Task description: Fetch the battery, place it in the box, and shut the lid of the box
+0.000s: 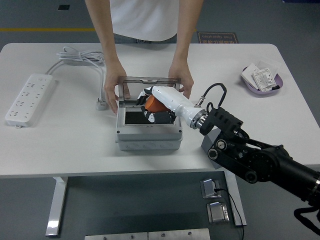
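Note:
My right hand [150,106] is curled around the orange battery [155,104] and hovers over the open grey box [148,127], above its dark inner opening. The clear lid [148,90] stands upright at the back of the box. A person across the table holds the box's rear corners with the left-side hand [114,89] and the right-side hand [181,79]. My black right arm [245,152] reaches in from the lower right. My left hand is out of view.
A grey holder block [210,142] sits right of the box, mostly behind my arm. A white power strip [30,99] with its cable [80,56] lies at the left. A purple dish [262,80] with small parts sits far right.

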Robot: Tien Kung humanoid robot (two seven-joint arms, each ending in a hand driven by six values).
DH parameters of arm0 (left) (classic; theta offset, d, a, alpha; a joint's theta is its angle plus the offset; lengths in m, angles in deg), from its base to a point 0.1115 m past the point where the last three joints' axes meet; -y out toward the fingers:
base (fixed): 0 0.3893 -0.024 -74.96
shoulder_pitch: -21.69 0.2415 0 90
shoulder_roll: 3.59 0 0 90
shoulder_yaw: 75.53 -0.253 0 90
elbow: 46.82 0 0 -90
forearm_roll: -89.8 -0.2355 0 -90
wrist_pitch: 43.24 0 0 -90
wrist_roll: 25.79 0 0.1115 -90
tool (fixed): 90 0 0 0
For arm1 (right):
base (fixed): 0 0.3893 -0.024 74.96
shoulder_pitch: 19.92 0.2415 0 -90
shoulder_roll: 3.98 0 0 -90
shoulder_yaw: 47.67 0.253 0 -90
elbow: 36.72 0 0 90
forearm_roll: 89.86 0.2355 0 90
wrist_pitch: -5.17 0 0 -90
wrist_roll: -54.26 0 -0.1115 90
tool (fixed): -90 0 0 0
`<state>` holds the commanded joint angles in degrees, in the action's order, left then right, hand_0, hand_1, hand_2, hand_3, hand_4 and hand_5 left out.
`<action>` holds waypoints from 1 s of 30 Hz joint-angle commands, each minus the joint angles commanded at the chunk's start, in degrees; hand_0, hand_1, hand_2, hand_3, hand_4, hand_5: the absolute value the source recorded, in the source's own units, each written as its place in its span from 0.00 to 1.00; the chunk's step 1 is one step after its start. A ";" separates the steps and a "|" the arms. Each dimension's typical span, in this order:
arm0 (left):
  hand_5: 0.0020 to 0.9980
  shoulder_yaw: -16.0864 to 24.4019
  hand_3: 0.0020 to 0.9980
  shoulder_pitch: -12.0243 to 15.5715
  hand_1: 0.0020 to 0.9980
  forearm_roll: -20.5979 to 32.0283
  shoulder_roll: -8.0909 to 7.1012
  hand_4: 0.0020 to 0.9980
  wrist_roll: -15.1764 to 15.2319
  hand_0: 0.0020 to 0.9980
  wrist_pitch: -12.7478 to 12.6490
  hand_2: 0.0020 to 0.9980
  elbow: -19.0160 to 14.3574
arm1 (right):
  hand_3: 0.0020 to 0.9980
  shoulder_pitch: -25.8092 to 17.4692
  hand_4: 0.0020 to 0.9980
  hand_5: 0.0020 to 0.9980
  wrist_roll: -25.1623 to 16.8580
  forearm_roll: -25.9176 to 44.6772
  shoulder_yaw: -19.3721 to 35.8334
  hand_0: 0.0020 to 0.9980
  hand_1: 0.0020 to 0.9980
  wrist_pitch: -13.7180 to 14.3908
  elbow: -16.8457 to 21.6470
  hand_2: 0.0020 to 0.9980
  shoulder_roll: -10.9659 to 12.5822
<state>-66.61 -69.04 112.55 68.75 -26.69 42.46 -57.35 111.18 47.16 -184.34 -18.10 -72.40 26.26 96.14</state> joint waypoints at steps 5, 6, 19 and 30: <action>0.19 -0.50 0.65 -0.55 0.71 0.15 -0.18 0.74 0.04 0.64 -0.04 0.66 -0.06 | 0.57 3.15 0.00 0.00 -0.37 1.61 -3.61 0.09 0.23 0.09 -3.61 0.56 -2.04; 0.19 -0.63 0.65 -0.67 0.71 0.19 -0.20 0.74 0.04 0.64 -0.04 0.66 -0.07 | 0.57 3.62 0.00 0.00 -0.58 2.15 -4.01 0.09 0.23 -0.13 -4.23 0.56 -2.37; 0.19 -0.52 0.64 -1.61 0.71 -0.81 -0.03 0.73 -0.02 0.64 -0.03 0.66 -0.11 | 0.58 5.39 0.00 0.00 -4.08 6.73 -4.21 0.11 0.24 -2.68 -7.36 0.56 -3.03; 0.19 -0.70 0.64 -2.04 0.71 -1.18 0.01 0.73 -0.06 0.64 -0.11 0.66 -0.12 | 0.73 4.73 0.64 0.40 -6.25 8.48 -4.45 0.36 0.49 -1.45 -8.63 0.67 -3.13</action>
<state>-67.31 -71.08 111.36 68.75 -26.75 42.35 -57.47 115.91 40.91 -175.86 -22.55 -73.85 17.63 93.01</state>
